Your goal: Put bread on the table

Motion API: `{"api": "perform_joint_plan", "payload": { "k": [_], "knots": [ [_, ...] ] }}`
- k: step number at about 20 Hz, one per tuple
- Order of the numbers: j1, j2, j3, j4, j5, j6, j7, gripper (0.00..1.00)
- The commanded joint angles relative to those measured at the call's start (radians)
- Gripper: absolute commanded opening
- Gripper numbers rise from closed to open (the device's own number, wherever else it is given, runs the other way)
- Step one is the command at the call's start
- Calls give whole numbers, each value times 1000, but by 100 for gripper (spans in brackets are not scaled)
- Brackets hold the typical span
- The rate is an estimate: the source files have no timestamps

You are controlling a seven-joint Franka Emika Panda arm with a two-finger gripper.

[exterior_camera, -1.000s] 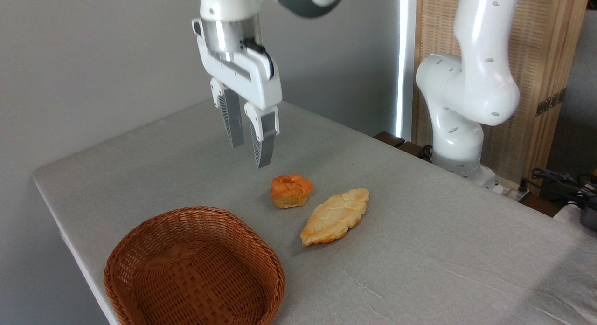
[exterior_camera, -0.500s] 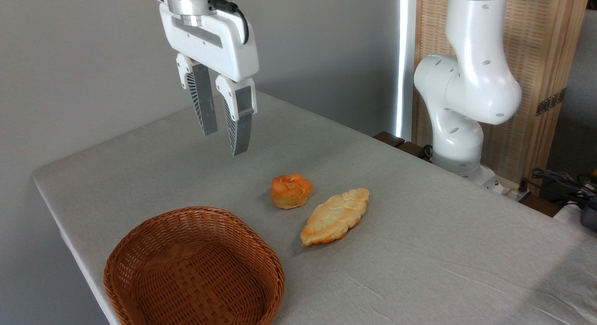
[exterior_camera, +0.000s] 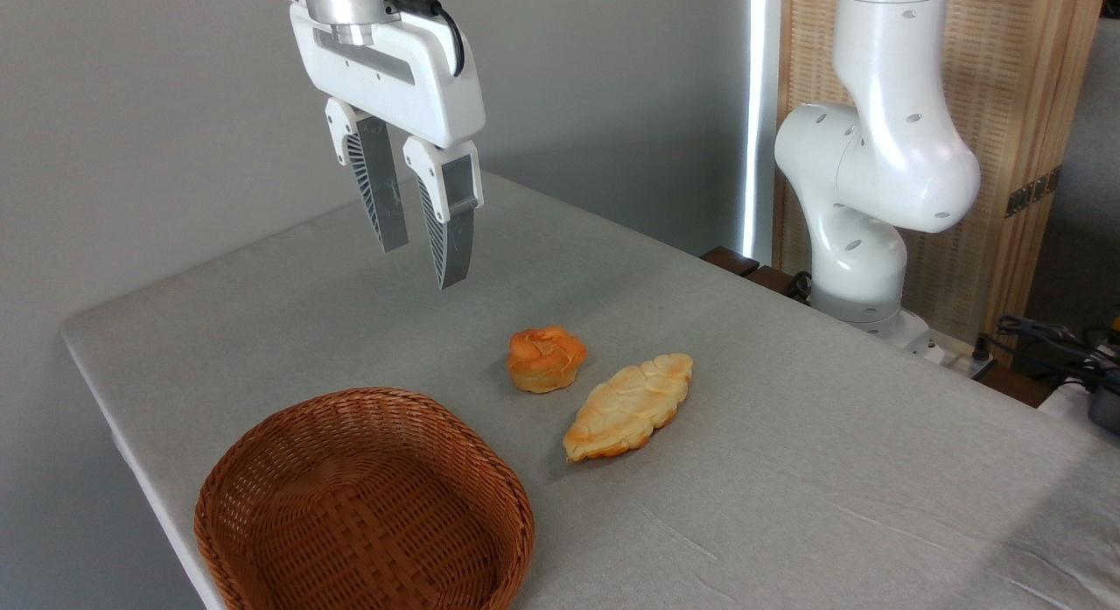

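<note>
— Rising away now, gripper (exterior_camera: 423,264), higher and more left than a second ago?
— Yes, hanging released, holding nothing. Resting on the table (exterior_camera: 831,435), the bread (exterior_camera: 545,358) (just beside the loaf (exterior_camera: 628,406)). Looking finished.

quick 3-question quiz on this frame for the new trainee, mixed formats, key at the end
1. True or false: the small orange knotted bun lies inside the wicker basket.
2. Multiple choice: the gripper is
A. shut on the bun
B. open, holding nothing, in the air above the table
C. resting on the basket rim
3. Short answer: what lies just right of the bun and nearer the camera, on the cloth?

Key
1. False. It sits on the table, outside the basket, which holds nothing.
2. B. Its fingers are apart and it is up and to the left of the bun.
3. The longer pale-golden leaf-shaped loaf.
</note>
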Motion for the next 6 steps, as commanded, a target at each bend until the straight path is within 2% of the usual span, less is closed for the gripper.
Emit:
{"api": "perform_joint_plan", "payload": {
  "k": [1,6],
  "knots": [
    [42,17,-21,30,9,-29,-17,100],
    [44,9,-24,28,9,-58,15,100]
  ]
}}
